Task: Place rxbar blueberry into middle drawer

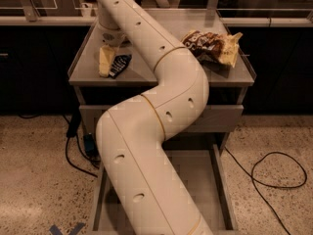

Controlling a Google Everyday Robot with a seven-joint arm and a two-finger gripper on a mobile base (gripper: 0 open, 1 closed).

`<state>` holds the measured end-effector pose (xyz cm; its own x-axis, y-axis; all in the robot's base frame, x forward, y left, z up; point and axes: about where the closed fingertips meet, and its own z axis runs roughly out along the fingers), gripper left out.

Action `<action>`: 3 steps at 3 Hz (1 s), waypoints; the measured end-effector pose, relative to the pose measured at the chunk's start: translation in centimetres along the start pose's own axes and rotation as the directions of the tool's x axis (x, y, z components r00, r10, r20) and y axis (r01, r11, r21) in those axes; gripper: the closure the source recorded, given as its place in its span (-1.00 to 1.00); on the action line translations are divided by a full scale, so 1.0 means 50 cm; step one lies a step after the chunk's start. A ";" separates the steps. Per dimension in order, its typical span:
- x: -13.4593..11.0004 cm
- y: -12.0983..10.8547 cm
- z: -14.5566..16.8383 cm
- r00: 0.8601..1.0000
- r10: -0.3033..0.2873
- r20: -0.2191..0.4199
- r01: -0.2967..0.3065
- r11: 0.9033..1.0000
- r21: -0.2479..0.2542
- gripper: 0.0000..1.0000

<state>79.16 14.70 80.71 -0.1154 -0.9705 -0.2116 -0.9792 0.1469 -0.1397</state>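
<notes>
The rxbar blueberry [120, 65], a small dark navy bar with white lettering, lies on the left part of the grey cabinet top [161, 75]. My gripper [110, 60] reaches down from the back at the bar, with its pale yellow end touching the bar's left side. My large white arm [161, 131] crosses the middle of the view and hides part of the cabinet front. An open drawer [219, 180] is pulled out below the cabinet top, and the arm covers most of its inside.
A brown-and-yellow chip bag [212, 45] lies on the right of the cabinet top. Black cables [274, 173] trail on the speckled floor at right and left. Dark counters stand behind the cabinet.
</notes>
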 end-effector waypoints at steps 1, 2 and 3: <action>0.000 0.000 0.000 1.000 0.000 0.000 0.000 1.000 0.000 1.00; -0.003 -0.002 -0.013 1.000 0.000 0.000 0.000 1.000 0.000 1.00; -0.006 -0.001 -0.031 1.000 0.000 0.000 0.000 1.000 0.000 1.00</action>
<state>78.97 14.67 82.26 -0.1154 -0.9705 -0.2117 -0.9792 0.1470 -0.1400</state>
